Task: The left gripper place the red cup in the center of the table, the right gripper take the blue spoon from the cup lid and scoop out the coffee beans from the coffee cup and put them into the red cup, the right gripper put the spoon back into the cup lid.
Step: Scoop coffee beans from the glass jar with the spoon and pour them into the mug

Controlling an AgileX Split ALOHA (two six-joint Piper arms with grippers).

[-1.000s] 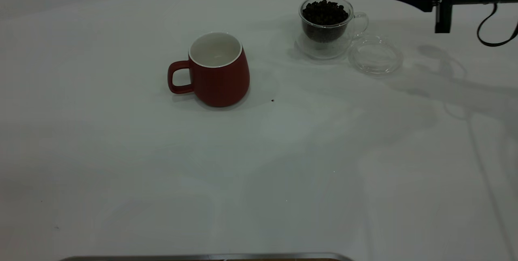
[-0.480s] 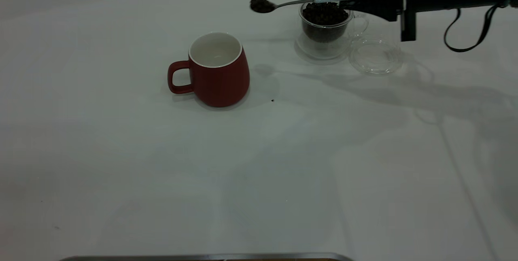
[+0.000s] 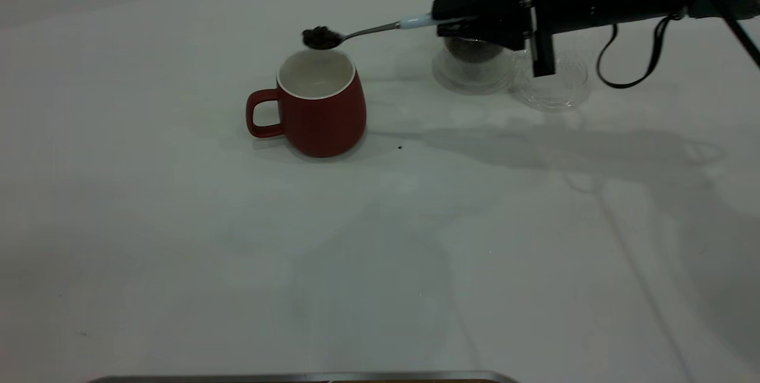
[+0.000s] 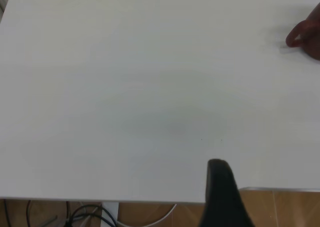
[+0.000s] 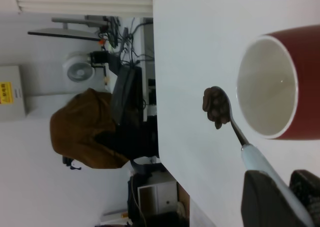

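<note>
The red cup (image 3: 320, 107) stands upright mid-table with its white inside bare and its handle to the left; it also shows in the right wrist view (image 5: 287, 84). My right gripper (image 3: 454, 19) is shut on the pale handle of the blue spoon (image 3: 415, 21), held about level. Its bowl carries coffee beans (image 3: 321, 37) (image 5: 216, 107) just above the cup's far rim, beside the opening. The arm hides most of the coffee cup (image 3: 472, 53). The cup lid (image 3: 552, 89) lies to its right. My left gripper (image 4: 220, 187) hangs over the table's near edge, far from the cup.
One stray bean (image 3: 399, 147) lies on the table (image 3: 380, 240) right of the red cup. The right arm's cable (image 3: 629, 68) dangles to the right of the lid. The table's edge (image 4: 125, 199) runs under the left gripper. A metal strip (image 3: 297, 377) borders the front.
My right gripper has carried the loaded spoon leftward from above the coffee cup to the red cup's far rim. The cups and lid have stayed put.
</note>
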